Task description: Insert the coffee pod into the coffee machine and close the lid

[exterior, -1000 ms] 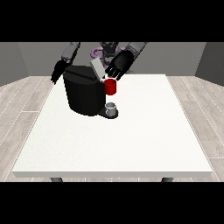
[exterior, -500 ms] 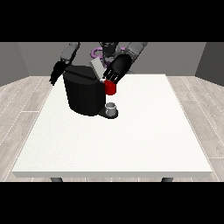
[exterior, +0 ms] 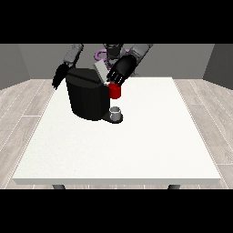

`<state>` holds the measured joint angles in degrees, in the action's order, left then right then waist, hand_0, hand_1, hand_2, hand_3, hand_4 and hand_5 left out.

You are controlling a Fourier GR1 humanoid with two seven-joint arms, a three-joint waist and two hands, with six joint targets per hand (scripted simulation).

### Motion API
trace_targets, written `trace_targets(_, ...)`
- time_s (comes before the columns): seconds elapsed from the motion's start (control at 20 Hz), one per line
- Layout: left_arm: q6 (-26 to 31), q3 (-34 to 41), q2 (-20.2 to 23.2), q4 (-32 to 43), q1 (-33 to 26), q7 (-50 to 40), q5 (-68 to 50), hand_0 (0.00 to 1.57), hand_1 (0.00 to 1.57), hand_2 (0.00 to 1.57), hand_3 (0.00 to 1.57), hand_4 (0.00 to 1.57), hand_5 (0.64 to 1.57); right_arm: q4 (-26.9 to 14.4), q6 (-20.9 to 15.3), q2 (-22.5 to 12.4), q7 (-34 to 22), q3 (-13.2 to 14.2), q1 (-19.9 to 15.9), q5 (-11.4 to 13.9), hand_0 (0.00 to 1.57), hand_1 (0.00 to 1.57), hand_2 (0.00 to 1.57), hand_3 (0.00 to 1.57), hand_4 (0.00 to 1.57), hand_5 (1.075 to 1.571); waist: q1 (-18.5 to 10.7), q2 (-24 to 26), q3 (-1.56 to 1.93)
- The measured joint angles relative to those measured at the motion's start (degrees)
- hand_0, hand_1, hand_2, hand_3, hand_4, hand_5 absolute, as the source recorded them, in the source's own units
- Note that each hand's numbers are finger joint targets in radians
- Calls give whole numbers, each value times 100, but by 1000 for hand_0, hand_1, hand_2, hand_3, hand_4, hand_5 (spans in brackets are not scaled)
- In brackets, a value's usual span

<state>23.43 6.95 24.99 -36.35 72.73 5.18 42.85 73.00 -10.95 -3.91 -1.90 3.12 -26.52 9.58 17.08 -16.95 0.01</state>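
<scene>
The black coffee machine (exterior: 86, 98) stands at the table's far left, with its grey lid (exterior: 99, 70) tilted up at the top. The hand at the view's right (exterior: 121, 70) hovers over the machine's top beside the lid, its fingers stretched down towards the opening. Below that hand is a red thing at the machine (exterior: 115, 91). A grey thing (exterior: 116, 112) sits on the machine's base under the red thing. The hand at the view's left (exterior: 59, 76) hangs behind the machine's far corner with relaxed fingers, holding nothing.
The white table (exterior: 136, 145) spreads wide in front of and to the right of the machine. Its near edge (exterior: 118, 181) runs along the bottom. The robot's torso (exterior: 109, 51) stands behind the far edge.
The hand at the view's right has shifted slightly left and down, closer to the raised lid and the machine's top. The other hand has barely moved.
</scene>
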Motion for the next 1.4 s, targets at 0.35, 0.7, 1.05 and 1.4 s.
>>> trace_targets(0.35, -213, -71, -11, -91, 88, 71, 137, 1209, 1209, 1228, 1132, 0, 1571, -158, 47, -138, 196, 158, -134, -71, 0, 0, 0, 0, 0, 1571, -68, -132, -1)
trace_targets(0.7, -519, -352, 71, -83, -71, 272, 531, 1173, 1173, 1170, 1017, 0, 1571, -114, 13, -113, 203, 132, -104, -52, 0, 0, 0, 0, 0, 1571, -23, -181, 1)
trace_targets(1.05, -588, -234, 240, 55, 25, 479, 547, 1138, 1138, 1136, 963, 0, 1571, -26, 12, -110, 85, 97, -195, -39, 0, 0, 0, 0, 0, 1571, 55, -320, 2)
trace_targets(1.4, -809, -102, 260, 39, 50, 616, 526, 1212, 1212, 1186, 971, 0, 1571, 9, 4, -29, 165, -21, -98, 19, 0, 0, 0, 0, 0, 1571, 171, -358, -2)
